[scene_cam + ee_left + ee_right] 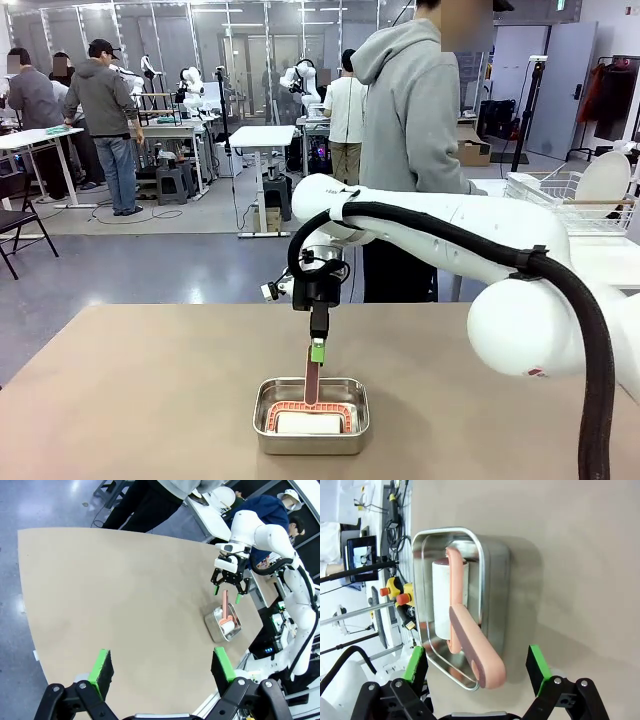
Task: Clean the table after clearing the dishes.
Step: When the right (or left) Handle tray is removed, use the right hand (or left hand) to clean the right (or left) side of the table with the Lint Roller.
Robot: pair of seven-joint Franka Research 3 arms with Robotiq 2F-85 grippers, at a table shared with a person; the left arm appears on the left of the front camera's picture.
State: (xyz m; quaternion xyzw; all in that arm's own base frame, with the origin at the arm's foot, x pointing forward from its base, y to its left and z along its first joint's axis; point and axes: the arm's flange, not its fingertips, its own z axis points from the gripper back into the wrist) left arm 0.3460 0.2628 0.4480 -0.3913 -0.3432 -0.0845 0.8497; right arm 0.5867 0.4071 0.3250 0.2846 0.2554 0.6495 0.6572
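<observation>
- On the table [120, 400], a roller [470, 640] is seen in a steel pan [262, 420]; clearing is judged done.
- The right gripper [476, 664] is held spread astride the handle tip, the left gripper [161, 670] is spread aside; cleaning is left.
</observation>
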